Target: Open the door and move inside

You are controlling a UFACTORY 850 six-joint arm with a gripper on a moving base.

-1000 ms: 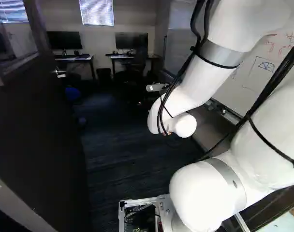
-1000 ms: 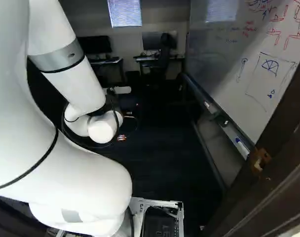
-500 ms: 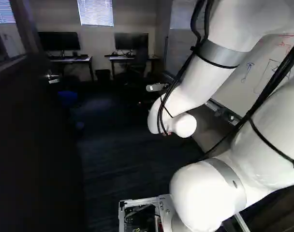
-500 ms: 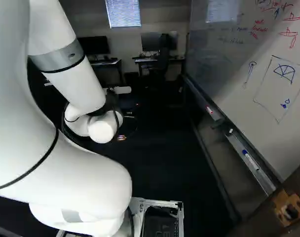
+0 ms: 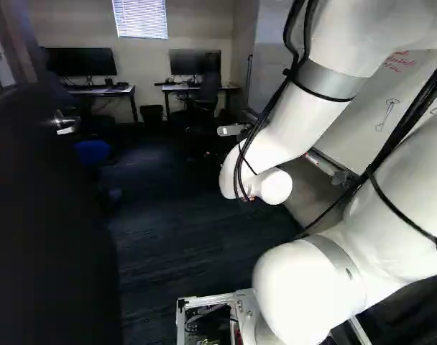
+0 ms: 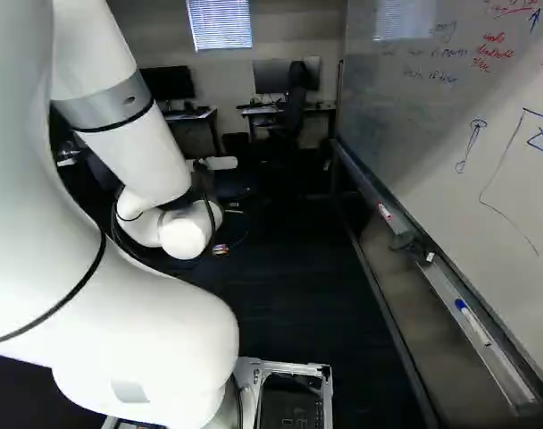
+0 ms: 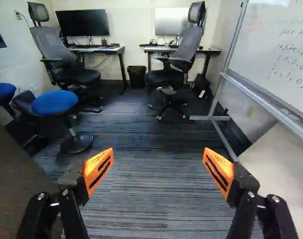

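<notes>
The dark door (image 5: 46, 223) stands swung open along the left of the left base view, its metal handle (image 5: 65, 123) on the far part. In the wrist view a brown surface, apparently the door (image 7: 17, 184), lies close beside one finger, with a gap between them. My gripper (image 7: 158, 150) is open, its orange pads wide apart over the carpet and nothing between them. The base views show the white wrist (image 5: 256, 185) ahead of the base; it hides the fingers there. The door frame shows in no current view.
Dark carpet (image 5: 182, 237) stretches ahead. A whiteboard (image 6: 459, 134) with a marker tray (image 6: 472, 322) runs along the right. Blue stools (image 7: 55, 103) stand to the left, beyond the door. Office chairs (image 7: 184, 50), desks (image 7: 96, 50) and a bin (image 7: 137, 76) are at the far wall.
The base has moved forward: the door handle and whiteboard come nearer, and the frame with its latch plate has passed out of the right base view. The arm holds its pose.
</notes>
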